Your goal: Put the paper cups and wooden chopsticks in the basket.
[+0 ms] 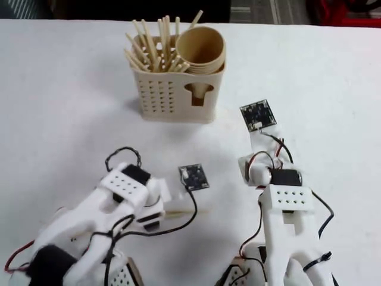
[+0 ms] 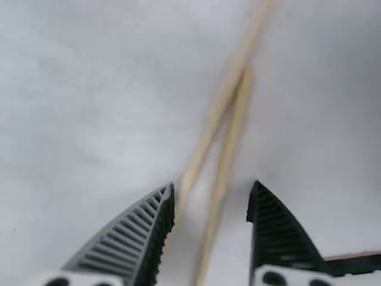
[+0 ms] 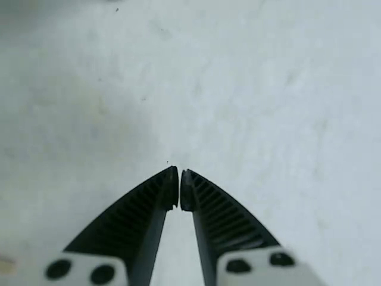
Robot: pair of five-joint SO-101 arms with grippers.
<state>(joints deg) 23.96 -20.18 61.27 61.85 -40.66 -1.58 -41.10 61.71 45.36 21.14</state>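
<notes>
White table [image 1: 71,89] all around, pretty plain setup. Over at the far side sits the cream basket [image 1: 172,98], already holding a bunch of wooden chopsticks [image 1: 152,47] standing up on one side and a stack of paper cups [image 1: 201,50] on the other, well ahead of both sets of fingers. The left gripper [image 2: 212,189] is down low over the table with its fingers [image 2: 143,232] spread apart, and two loose chopsticks [image 2: 223,107] lie flat on the table right in that gap. One stick runs just beside the tip of the grey finger, and I can't tell if it's actually touching. The other runs down the middle of the gap, a little nearer the black finger than the grey one at the tips. The two sticks meet a bit beyond the fingertips and look like they cross there. From above, one stick end [image 1: 187,213] pokes out from under the left arm [image 1: 125,187]. The right gripper [image 3: 179,179] has its tips pressed together, hanging over bare white table, with the right arm [image 1: 286,199] alongside the left.
</notes>
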